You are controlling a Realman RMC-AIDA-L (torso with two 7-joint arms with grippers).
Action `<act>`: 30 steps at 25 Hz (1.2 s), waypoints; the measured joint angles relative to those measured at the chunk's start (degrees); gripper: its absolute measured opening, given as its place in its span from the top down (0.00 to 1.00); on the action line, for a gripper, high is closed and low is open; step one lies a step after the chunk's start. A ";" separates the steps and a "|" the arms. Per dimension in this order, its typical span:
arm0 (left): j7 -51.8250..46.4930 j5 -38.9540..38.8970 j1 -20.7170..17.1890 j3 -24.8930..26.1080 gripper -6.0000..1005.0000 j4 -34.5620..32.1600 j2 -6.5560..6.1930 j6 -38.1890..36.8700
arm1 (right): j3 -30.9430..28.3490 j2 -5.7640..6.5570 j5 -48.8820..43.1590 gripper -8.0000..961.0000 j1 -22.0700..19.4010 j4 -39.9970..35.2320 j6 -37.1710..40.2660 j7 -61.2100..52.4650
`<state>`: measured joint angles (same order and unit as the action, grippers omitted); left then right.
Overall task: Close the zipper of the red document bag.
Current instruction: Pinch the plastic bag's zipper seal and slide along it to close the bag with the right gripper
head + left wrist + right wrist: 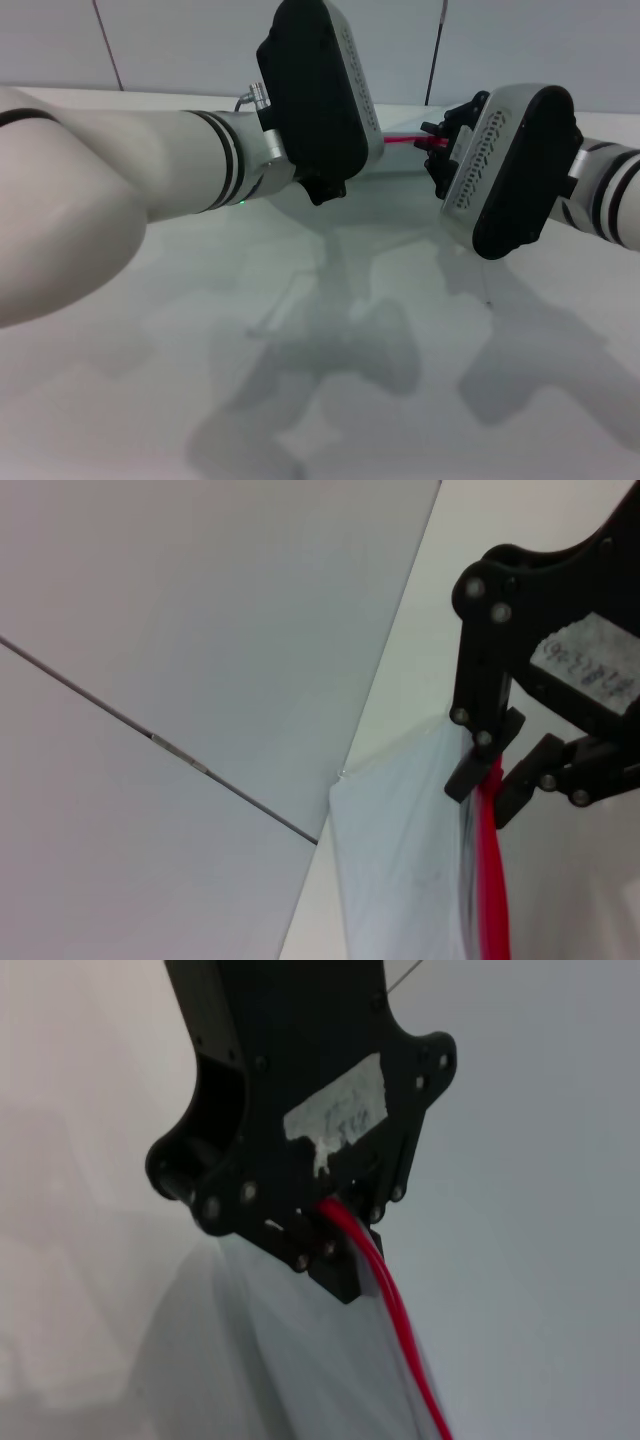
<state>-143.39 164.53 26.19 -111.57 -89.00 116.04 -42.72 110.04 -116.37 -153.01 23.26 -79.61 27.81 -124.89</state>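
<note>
Between both arms, the left pincer (325, 1245) and right pincer (497, 780) each pinch the zipper (492, 880), holding the bag (400, 870) lifted off the desk (330, 380). Closing looks underway; next, one pincer likely must slide along while the other anchors.

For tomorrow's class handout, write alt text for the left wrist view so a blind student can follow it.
A black gripper, the left arm's, is clamped on the red zipper edge of the pale translucent document bag, which is held off the white table. A grey wall fills the rest of the picture.
</note>
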 joint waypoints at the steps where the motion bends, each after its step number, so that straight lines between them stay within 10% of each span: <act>1: 0.04 0.00 0.00 0.01 0.85 -0.03 0.01 0.00 | 0.00 0.00 0.00 0.87 0.11 0.05 0.04 0.00; 30: 2.41 0.10 -5.03 2.23 0.84 -5.22 0.12 0.49 | -5.26 -0.01 -12.06 0.91 0.07 4.28 -0.54 -9.51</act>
<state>-140.98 164.63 21.16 -109.34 -94.21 116.16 -42.22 104.78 -116.38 -165.08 23.33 -75.33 27.27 -134.41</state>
